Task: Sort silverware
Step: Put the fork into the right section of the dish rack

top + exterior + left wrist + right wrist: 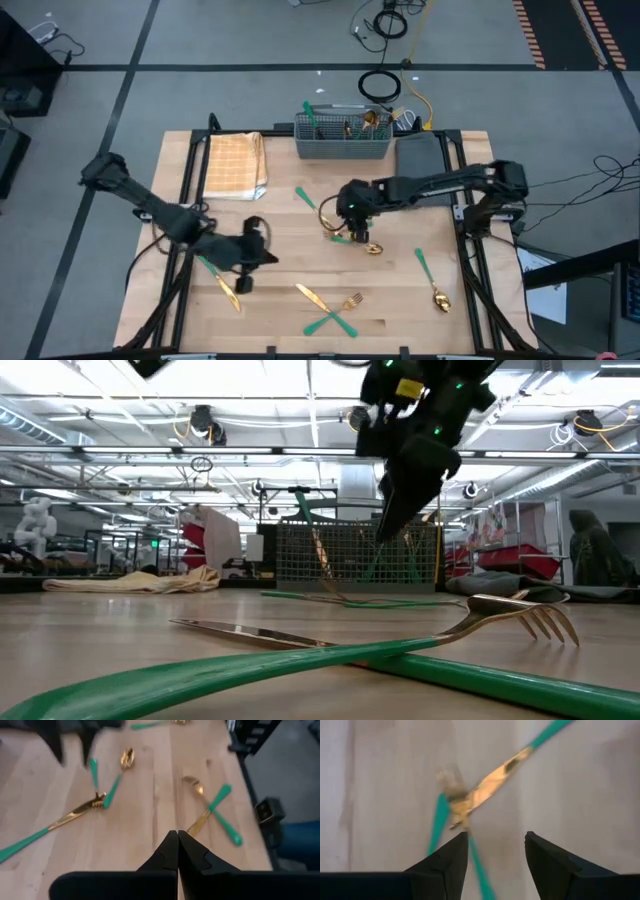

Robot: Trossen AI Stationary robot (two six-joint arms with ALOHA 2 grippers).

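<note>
The pale wooden table (290, 255) fills the middle of the high view; at its upper edge sit a grey slotted cutlery basket (342, 146) already holding some pieces and, upper left, a folded tan checked cloth (235, 165). The gold-headed, teal-handled silverware (333, 322) lies scattered across the centre and lower half. The right gripper (496, 845), fingers spread and empty, hangs over crossed pieces at centre. The left gripper (177, 851), fingers pressed together and empty, sits lower left.
</note>
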